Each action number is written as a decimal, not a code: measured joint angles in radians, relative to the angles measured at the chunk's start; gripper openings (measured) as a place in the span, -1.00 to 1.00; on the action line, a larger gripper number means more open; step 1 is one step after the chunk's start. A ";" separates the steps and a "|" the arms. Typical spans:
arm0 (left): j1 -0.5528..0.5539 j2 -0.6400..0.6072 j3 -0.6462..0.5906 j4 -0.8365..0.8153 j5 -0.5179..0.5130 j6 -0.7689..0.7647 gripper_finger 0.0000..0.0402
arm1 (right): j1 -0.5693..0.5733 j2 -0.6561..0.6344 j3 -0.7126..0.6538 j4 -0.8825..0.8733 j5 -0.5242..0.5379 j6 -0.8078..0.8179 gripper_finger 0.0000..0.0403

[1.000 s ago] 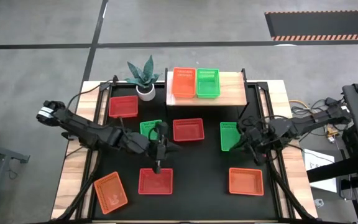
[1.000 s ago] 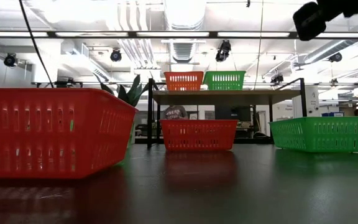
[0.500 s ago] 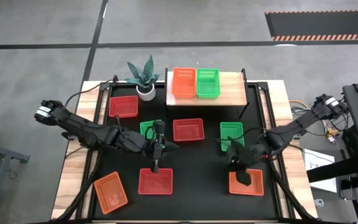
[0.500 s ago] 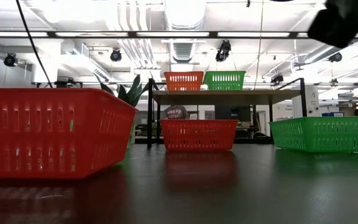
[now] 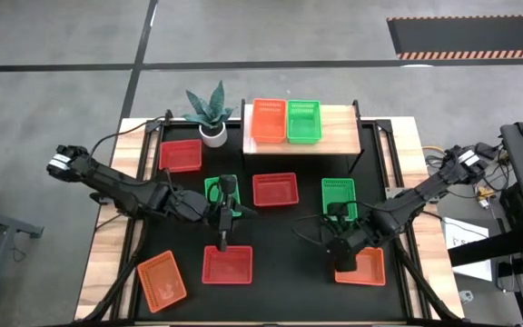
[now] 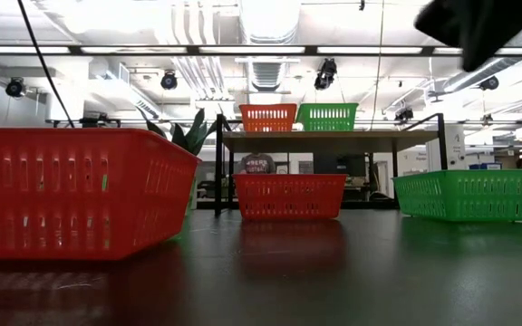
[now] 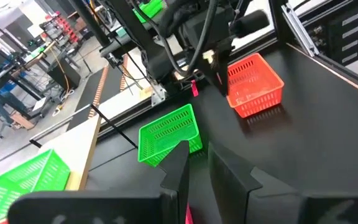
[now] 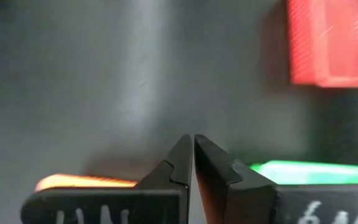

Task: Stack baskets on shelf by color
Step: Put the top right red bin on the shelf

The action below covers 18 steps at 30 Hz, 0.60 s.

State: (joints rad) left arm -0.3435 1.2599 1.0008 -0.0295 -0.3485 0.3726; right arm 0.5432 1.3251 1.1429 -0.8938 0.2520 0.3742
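Progress is at an early stage. The pale-wood rectangular shelf (image 5: 341, 130) on black legs stands at the far edge of the black mat-covered table (image 5: 289, 236) and carries two plastic mesh baskets side by side: one orange shelf basket (image 5: 269, 120) and one green shelf basket (image 5: 303, 121). No red basket is on it yet, and its right-hand part is bare.

Seven baskets remain down on the mat: a red far-left basket (image 5: 181, 155), a red centre basket (image 5: 274, 190), a red near basket (image 5: 228, 264), a green left basket (image 5: 216, 190) partly under the left arm, a green right basket (image 5: 339, 195), an orange near-left basket (image 5: 162, 279) and an orange near-right basket (image 5: 363, 266).

The left gripper (image 5: 222, 238) hangs just beyond the far edge of the red near basket, fingers slightly apart with nothing visibly between them. The right gripper (image 5: 341, 257) sits at the left edge of the orange near-right basket, fingers pressed together and holding nothing.

Judgement: most of the sorting is outstanding; the whole red pile is still to be started. A potted plant (image 5: 209, 111) stands left of the shelf.
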 joint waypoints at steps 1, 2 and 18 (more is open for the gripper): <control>0.000 -0.003 0.000 -0.009 0.000 -0.001 -0.78 | -0.003 0.002 0.002 0.003 0.029 -0.030 -0.95; 0.000 -0.005 0.000 -0.015 0.000 -0.001 -0.78 | -0.008 0.002 0.002 0.003 0.045 -0.057 -0.94; 0.000 -0.077 -0.077 -0.042 -0.224 0.074 -0.78 | -0.234 0.118 -0.001 0.050 0.246 -0.838 -0.26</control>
State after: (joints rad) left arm -0.3431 1.1824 0.9237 -0.0715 -0.5724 0.4470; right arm 0.3090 1.4432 1.1419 -0.8442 0.4977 -0.4641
